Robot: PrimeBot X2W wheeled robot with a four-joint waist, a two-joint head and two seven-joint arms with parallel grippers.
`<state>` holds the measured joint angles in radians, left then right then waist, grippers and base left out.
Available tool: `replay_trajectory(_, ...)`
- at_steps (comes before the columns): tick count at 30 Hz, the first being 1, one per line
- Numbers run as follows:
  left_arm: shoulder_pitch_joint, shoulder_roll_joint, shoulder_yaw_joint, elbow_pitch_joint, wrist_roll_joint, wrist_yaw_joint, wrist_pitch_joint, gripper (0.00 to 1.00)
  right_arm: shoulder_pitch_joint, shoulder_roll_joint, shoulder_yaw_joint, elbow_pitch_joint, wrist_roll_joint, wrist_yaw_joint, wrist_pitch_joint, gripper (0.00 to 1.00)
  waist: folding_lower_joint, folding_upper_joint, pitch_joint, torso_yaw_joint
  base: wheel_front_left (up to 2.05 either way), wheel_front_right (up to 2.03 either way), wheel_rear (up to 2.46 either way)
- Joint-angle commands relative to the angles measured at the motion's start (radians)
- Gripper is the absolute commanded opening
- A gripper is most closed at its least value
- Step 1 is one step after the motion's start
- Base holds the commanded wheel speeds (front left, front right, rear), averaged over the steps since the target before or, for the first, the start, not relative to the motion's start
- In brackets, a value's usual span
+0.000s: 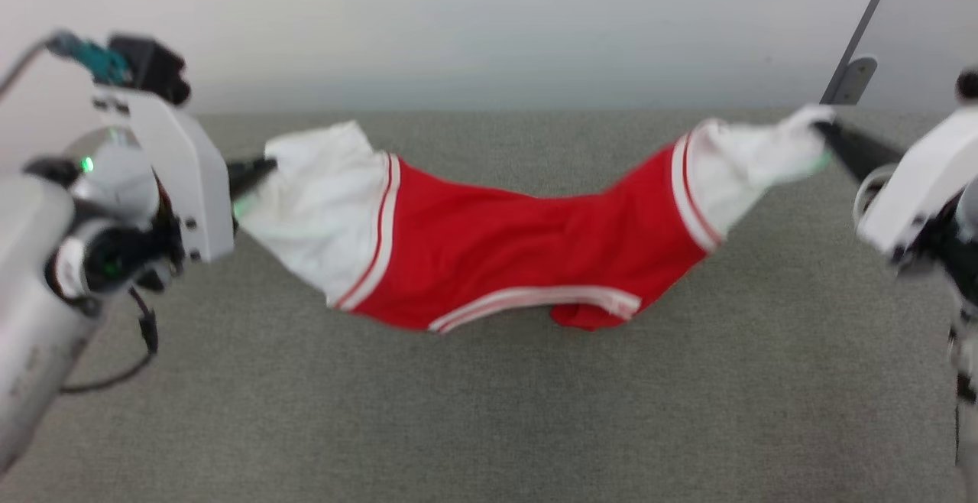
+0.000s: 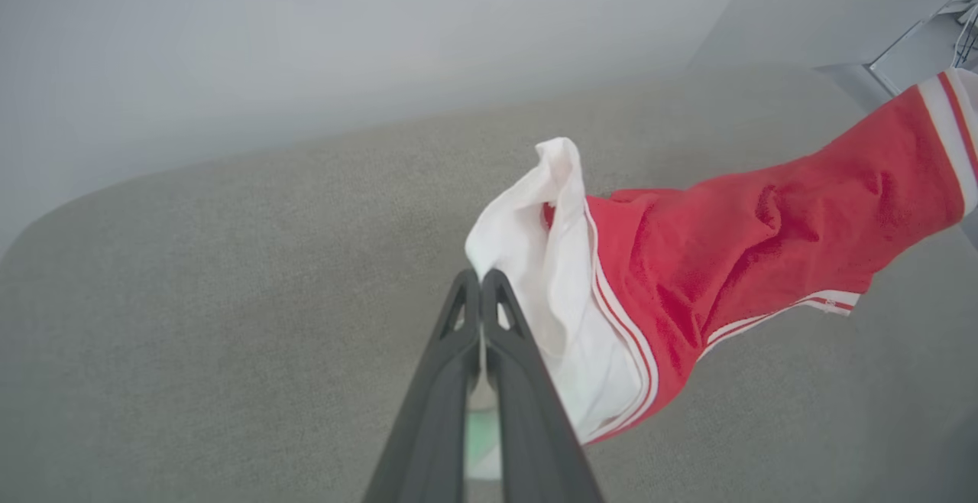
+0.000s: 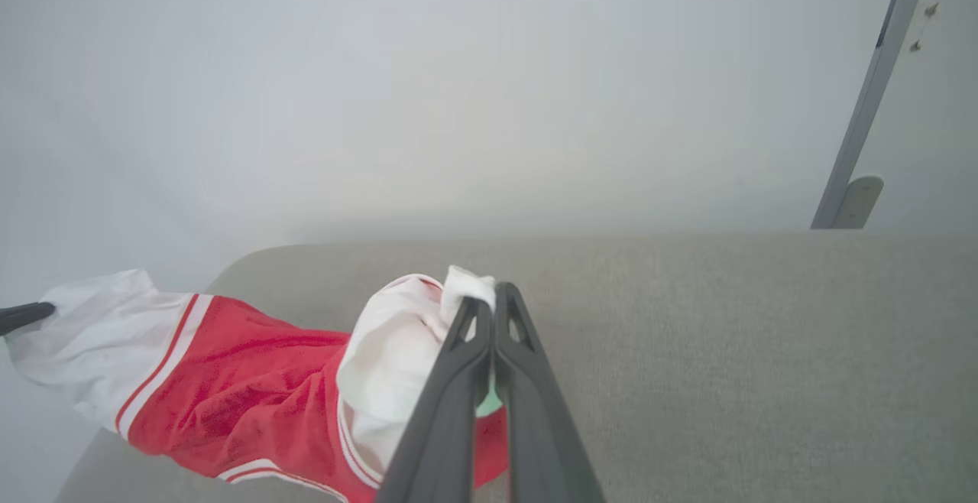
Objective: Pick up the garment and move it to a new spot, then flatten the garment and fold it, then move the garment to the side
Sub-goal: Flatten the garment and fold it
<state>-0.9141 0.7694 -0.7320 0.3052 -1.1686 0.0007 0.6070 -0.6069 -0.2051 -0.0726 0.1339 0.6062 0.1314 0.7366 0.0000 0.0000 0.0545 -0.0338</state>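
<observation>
The garment (image 1: 519,243), a red T-shirt with white sleeves and striped trim, hangs stretched in the air above the grey table (image 1: 489,411), sagging in the middle. My left gripper (image 1: 263,167) is shut on the edge of its left white sleeve (image 2: 535,258), with the dark fingers (image 2: 504,350) pressed together. At the far right my right gripper (image 1: 821,130) is shut on the other white sleeve (image 3: 397,350), cloth pinched at its tips (image 3: 489,308). In the right wrist view the left gripper's fingers (image 3: 23,316) show at the far sleeve.
The grey felt-like table surface (image 2: 191,296) runs back to a pale wall (image 1: 489,21). A grey upright post with a bracket (image 1: 852,79) stands at the back right corner. My pale forearms (image 1: 153,182) flank the table on both sides.
</observation>
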Motion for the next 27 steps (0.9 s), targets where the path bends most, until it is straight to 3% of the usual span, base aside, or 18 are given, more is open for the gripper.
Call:
replay_trajectory(1,-0.027,0.002,0.011,-0.003,0.006,0.009,0.0,0.0,-0.04,0.002,-0.007,0.005,-0.012,-0.001,-0.009,0.0,0.0,0.0,-0.017,0.005,0.0,0.0,0.0)
replay_trajectory(9,-0.196,-0.019,0.047,0.031,0.057,0.025,-0.017,0.0,-0.258,0.016,-0.012,0.126,-0.075,-0.001,-0.104,0.0,0.0,0.0,-0.043,0.013,0.0,0.0,0.0)
replay_trajectory(18,-0.365,-0.055,0.061,0.161,0.136,-0.013,-0.096,0.0,-0.442,-0.003,0.005,0.288,-0.13,-0.001,-0.266,0.0,0.0,0.0,-0.036,0.022,0.0,0.0,0.0)
replay_trajectory(27,-0.476,-0.087,0.063,0.265,0.191,-0.056,-0.186,0.0,-0.546,-0.014,0.016,0.4,-0.133,-0.001,-0.356,0.0,0.0,0.0,-0.001,0.029,0.0,0.0,0.0)
